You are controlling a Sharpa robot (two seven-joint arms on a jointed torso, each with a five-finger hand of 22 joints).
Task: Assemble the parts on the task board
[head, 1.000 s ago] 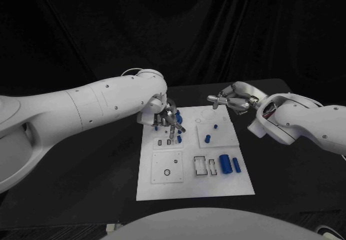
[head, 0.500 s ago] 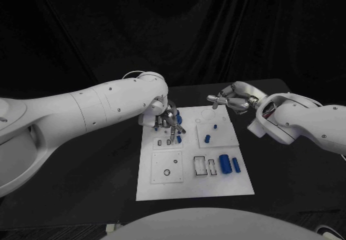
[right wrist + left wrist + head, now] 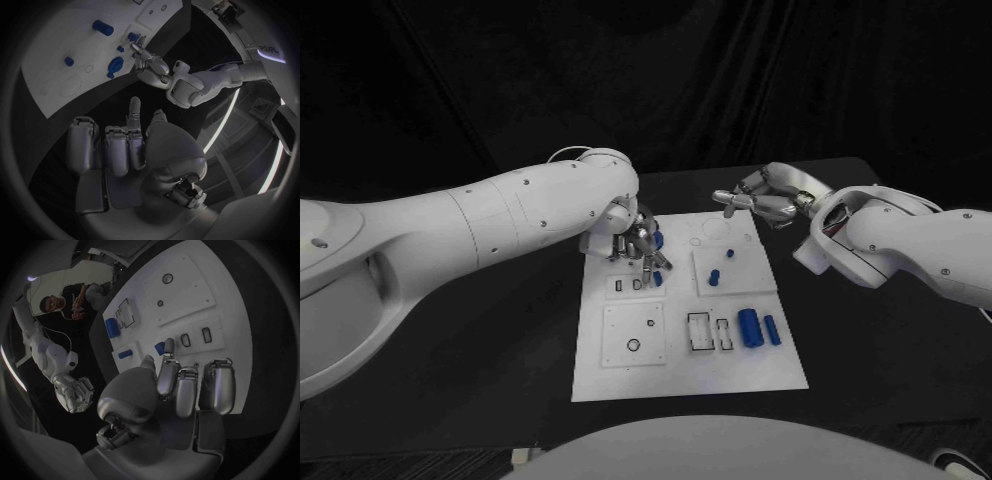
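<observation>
The white task board [image 3: 689,350] lies in the middle of the table. Two blue cylinders [image 3: 750,327] lie side by side near its right edge, and small blue parts [image 3: 715,277] stand further back. My left hand [image 3: 635,240] hovers over the board's far left corner, fingers curled with one stretched down beside a small blue part [image 3: 160,348]; nothing shows in its grasp. In the left wrist view the left hand [image 3: 178,385] sits low over the slots [image 3: 195,337]. My right hand [image 3: 762,200] hangs off the board's far right corner, curled and holding nothing [image 3: 125,145].
Black table [image 3: 473,380] surrounds the board on all sides. The board's near left panel [image 3: 635,335] carries small holes, and beside it are rectangular slots [image 3: 707,332]. The right wrist view shows my left hand [image 3: 150,65] over the board.
My left arm has turned a little while its hand dipped slightly over the same corner of the board. The right hand and the parts have stayed put.
</observation>
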